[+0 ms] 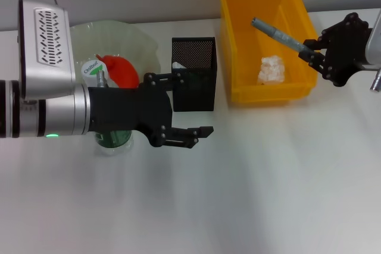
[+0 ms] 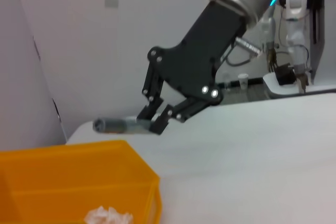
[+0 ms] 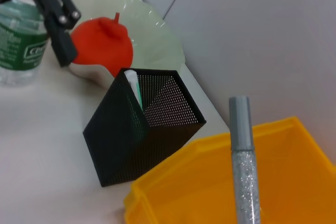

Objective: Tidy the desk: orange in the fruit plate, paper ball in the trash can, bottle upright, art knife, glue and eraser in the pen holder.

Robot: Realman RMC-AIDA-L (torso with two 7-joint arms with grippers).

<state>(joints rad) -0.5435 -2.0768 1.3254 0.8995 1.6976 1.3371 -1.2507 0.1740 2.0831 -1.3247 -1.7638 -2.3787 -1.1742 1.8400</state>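
My right gripper [image 1: 311, 49] is shut on a grey glittery stick [image 1: 277, 31], held tilted over the yellow trash can [image 1: 229, 40]; I cannot tell if it is the art knife or the glue. The left wrist view shows the same right gripper [image 2: 152, 123] and stick [image 2: 113, 125]. A paper ball [image 1: 272, 69] lies in the can. The orange [image 1: 122, 69] rests in the pale green fruit plate [image 1: 143, 43]. My left gripper [image 1: 199, 104] is open in front of the black mesh pen holder [image 1: 193, 52], just right of the upright green bottle [image 1: 113, 138]. A white item [image 3: 132, 85] stands in the holder.
White tabletop stretches in front of the holder and can, towards me. A wall runs close behind the plate, holder and can. My left forearm [image 1: 53, 111] lies over the bottle and part of the plate.
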